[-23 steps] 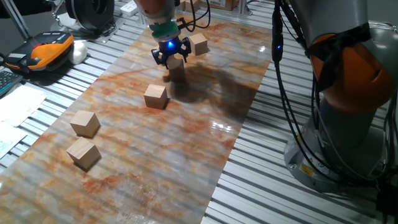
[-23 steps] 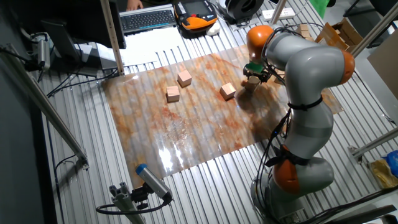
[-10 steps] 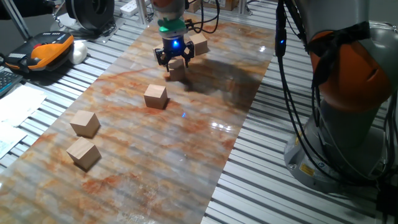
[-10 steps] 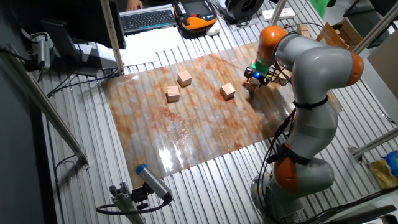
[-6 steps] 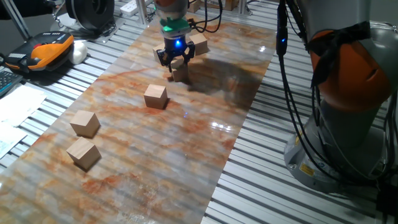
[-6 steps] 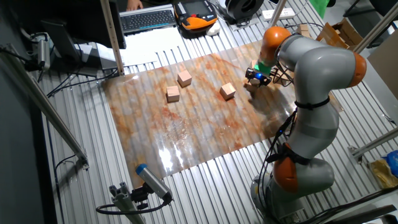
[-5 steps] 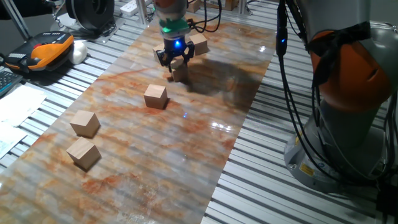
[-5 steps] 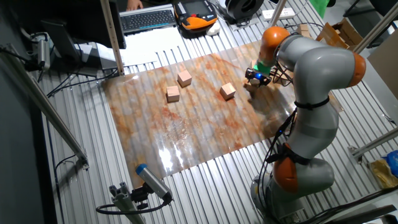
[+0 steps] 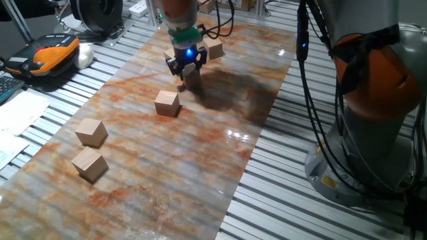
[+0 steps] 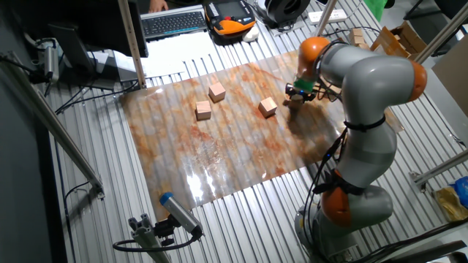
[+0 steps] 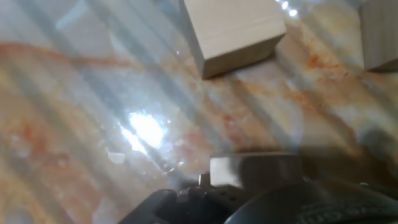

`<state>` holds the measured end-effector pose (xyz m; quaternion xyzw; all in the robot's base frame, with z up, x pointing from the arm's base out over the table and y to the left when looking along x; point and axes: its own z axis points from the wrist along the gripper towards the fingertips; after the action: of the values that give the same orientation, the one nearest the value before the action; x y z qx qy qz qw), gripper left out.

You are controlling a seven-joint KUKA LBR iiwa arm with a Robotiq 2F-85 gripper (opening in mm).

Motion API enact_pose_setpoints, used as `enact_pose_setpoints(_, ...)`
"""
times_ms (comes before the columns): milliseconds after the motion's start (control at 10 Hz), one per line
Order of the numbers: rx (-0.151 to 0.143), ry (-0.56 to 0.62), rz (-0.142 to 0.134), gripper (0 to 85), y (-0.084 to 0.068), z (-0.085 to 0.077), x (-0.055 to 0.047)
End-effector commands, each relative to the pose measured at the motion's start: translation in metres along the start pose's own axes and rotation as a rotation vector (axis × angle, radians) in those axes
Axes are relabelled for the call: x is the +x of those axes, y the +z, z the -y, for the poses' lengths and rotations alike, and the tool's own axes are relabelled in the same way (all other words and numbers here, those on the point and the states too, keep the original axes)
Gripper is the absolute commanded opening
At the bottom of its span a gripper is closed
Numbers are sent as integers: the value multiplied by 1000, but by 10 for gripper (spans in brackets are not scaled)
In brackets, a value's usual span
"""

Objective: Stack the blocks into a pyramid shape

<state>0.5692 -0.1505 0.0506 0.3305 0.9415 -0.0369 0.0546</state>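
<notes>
The gripper (image 9: pixel 186 67) hangs low over the far end of the marbled mat (image 9: pixel 200 147), its dark fingers set on either side of a tan wooden block (image 9: pixel 192 76) that rests on the mat. Whether the fingers press the block or only flank it cannot be told from these views; in the other fixed view the gripper (image 10: pixel 298 93) largely hides it. In the hand view a pale block edge (image 11: pixel 255 169) sits right at the gripper body, blurred and close.

At about 1 o'clock from the gripper, just beside it, lies a second block (image 9: pixel 213 47), and at about 11 o'clock part of a third block (image 9: pixel 171 56) shows behind the fingers. The hand view shows one block (image 11: pixel 231 31) lying flat on the mat at 12 o'clock and a part of another (image 11: pixel 379 34) at the right edge.

At about 7 o'clock from the gripper, near it, stands a lone block (image 9: pixel 167 103). Well apart, further along the same direction, two blocks lie near each other: one (image 9: pixel 91 132) and, nearest the camera, another (image 9: pixel 89 164). No blocks are stacked.

The silver and orange arm (image 10: pixel 365 88) bends over the mat's far corner.
</notes>
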Motion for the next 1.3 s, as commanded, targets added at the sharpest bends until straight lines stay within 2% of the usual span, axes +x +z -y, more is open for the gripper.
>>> enact_pose_setpoints(0, -10, -10, 5, 0, -4, 0, -3)
enact_pose_setpoints(200, -39, -63, 20, 0, -4, -1, -3)
enact_pose_setpoints(400, -43, -68, 27, 0, -3, 0, -2)
enact_pose_setpoints(500, -31, -63, 25, 0, -3, 2, 0)
enact_pose_setpoints(600, -10, -31, 17, 0, -2, 8, 2)
enact_pose_setpoints(700, -5, 33, -7, 0, -3, 14, 2)
enact_pose_setpoints(900, -38, 178, -69, 0, -7, 22, 0)
enact_pose_setpoints(1100, -38, 197, -66, 0, -7, 25, 1)
enact_pose_setpoints(1200, -17, 178, -43, 0, -6, 23, 2)
